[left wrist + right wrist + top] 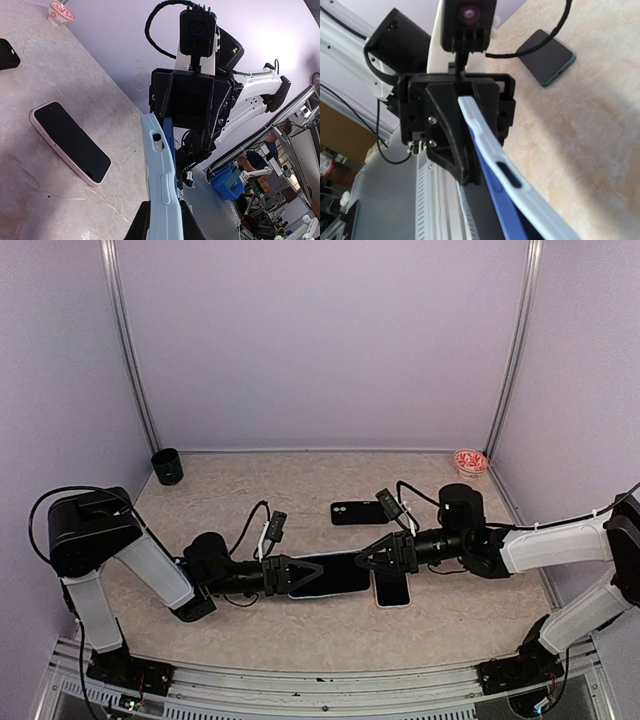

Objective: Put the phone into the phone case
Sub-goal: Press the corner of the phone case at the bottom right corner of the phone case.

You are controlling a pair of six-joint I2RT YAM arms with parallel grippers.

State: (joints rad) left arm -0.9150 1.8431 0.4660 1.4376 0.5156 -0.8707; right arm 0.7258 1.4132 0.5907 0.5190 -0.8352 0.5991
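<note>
A light blue phone case (162, 175) with a blue phone (168, 132) lying against it is held edge-up above the table by my left gripper. My left gripper (162, 212) is shut on one end of the case; it also shows in the top view (292, 575). My right gripper (380, 557) is part open at the opposite end and shows head-on in the left wrist view (192, 107). In the right wrist view the case (520, 190) and the phone (495, 205) run from the left gripper (479, 145) down out of the frame, so my right fingers are hidden there.
A second phone in a pink-white case (392, 592) lies on the table under the right gripper; it also shows in the left wrist view (70, 142). A black case (358, 512) lies behind. A dark cup (167, 467) stands back left, a red-white bowl (470, 460) back right.
</note>
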